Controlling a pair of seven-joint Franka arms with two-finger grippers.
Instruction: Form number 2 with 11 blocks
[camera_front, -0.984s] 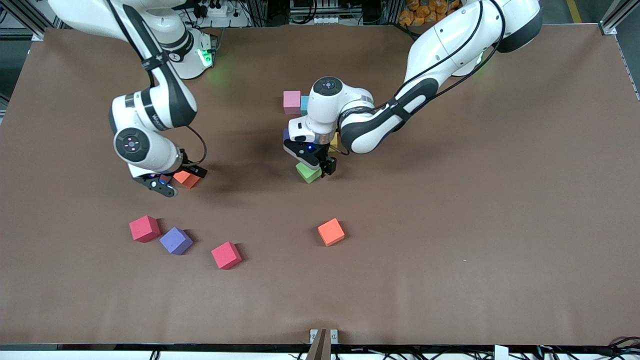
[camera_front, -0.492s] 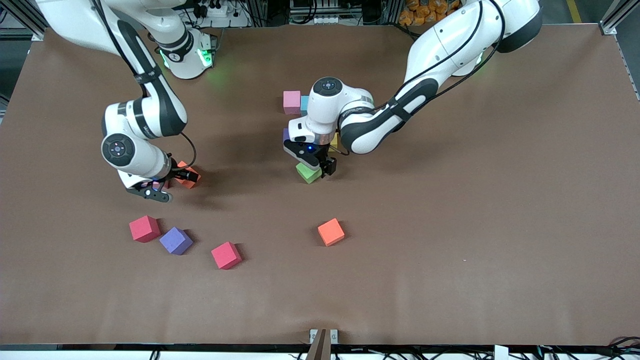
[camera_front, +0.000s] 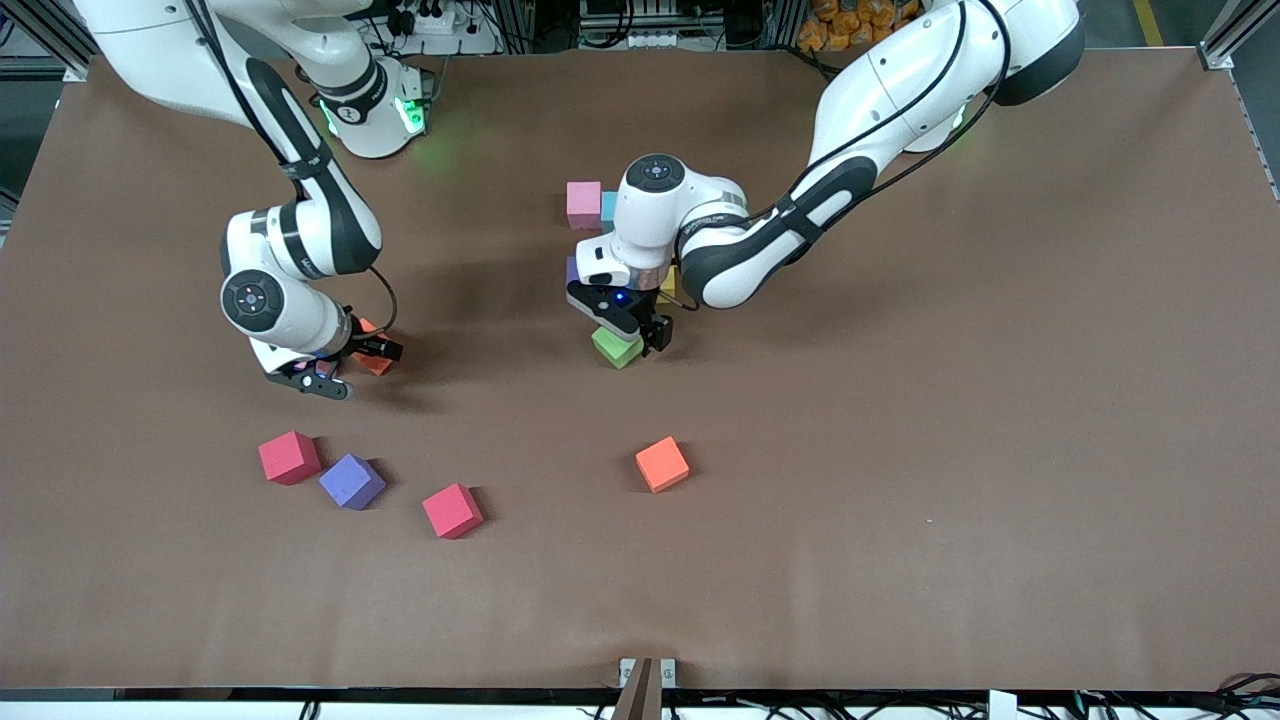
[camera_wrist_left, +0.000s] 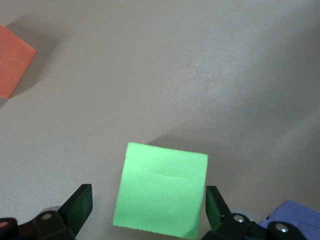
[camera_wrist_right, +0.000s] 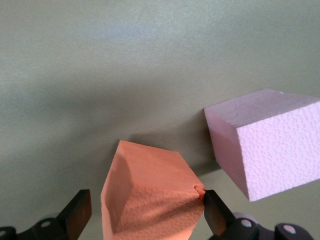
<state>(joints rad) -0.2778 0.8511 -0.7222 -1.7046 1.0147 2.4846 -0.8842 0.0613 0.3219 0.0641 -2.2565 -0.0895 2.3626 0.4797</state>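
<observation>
A green block (camera_front: 615, 350) lies on the table mid-way along it, next to the part-built number 2. My left gripper (camera_front: 630, 340) stands low around it, open; in the left wrist view the green block (camera_wrist_left: 162, 185) lies between the fingers of the left gripper (camera_wrist_left: 148, 202), with a gap on one side. Of the number 2, pink (camera_front: 583, 203), light blue (camera_front: 609, 207), purple and yellow blocks show; the rest is hidden under the left hand. My right gripper (camera_front: 352, 366) is open around a tilted orange block (camera_wrist_right: 145, 180); one finger (camera_wrist_right: 214, 212) touches its corner. A pink block (camera_wrist_right: 270, 145) lies beside it.
Nearer the front camera lie a second orange block (camera_front: 662, 464), a purple block (camera_front: 352, 481) and two red cubes (camera_front: 289, 457) (camera_front: 452, 510). Bare brown table (camera_front: 950, 450) stretches toward the left arm's end.
The right hand came down around the orange block. The left arm and the green block have not moved.
</observation>
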